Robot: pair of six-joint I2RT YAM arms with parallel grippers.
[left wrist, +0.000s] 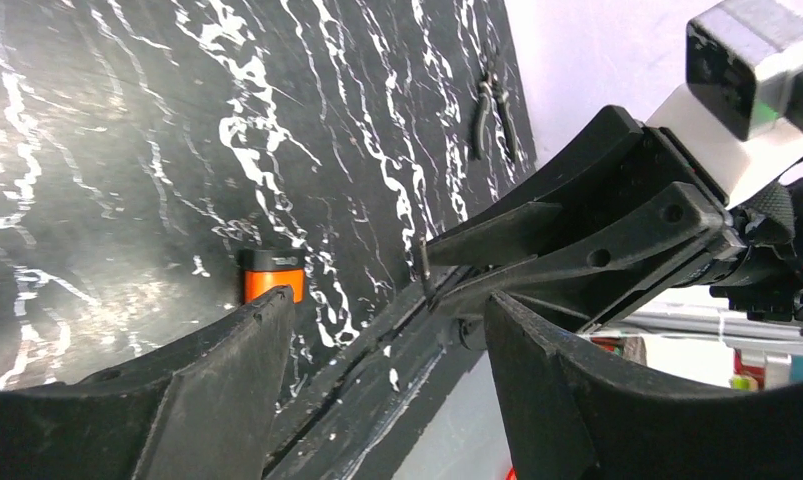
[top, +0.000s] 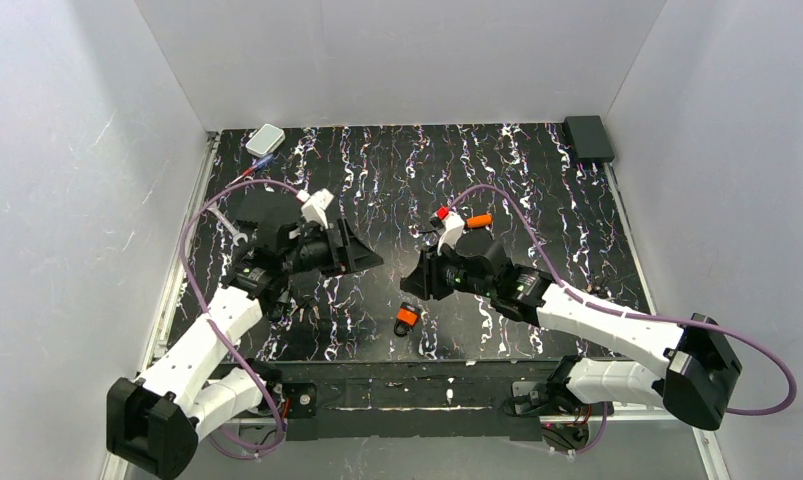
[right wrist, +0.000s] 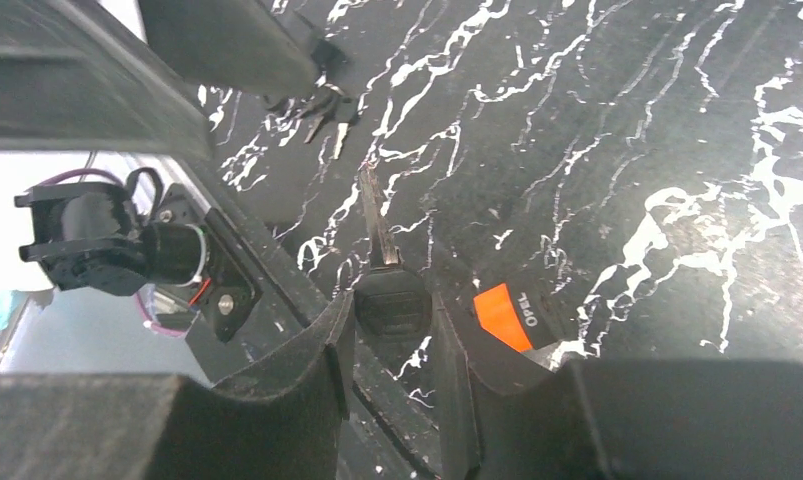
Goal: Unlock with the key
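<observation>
**Boundaries.** The mat [top: 537, 180] is enclosed by white walls on the left, back and right. A metal rail runs along its near edge, in front of the arm bases. The widest open stretch of mat lies behind the two grippers, toward the back wall. The gap between the grippers themselves is narrow.

**Tools.**
- The left gripper [left wrist: 387, 310] hangs over the mid-left mat. Its fingers stand apart with nothing between them.
- The right gripper [right wrist: 391, 322] faces it from the right, clenched on the key [right wrist: 383, 265]. The black head is pinched between the fingers, and the blade points forward, clear of the mat.

**Task items.**
- The padlock [top: 407, 318] lies flat on the mat, between the two grippers and toward the near edge. It is close to the right gripper but touches neither gripper.

**Count.**
- Arms: two.
- Grippers: two.
- Keys: one in the right gripper, and a bunch on the mat by the left arm.
- Padlock: one.
- White box [top: 266, 139]: one, at the back-left corner.
- Black box [top: 588, 138]: one, at the back-right corner.
- Screwdrivers [top: 479, 220]: two, one with an orange handle, just behind the right wrist, and one in red and blue, at the back left.
- Pliers [left wrist: 495, 110]: one pair, dark, flat on the mat near its edge.
</observation>
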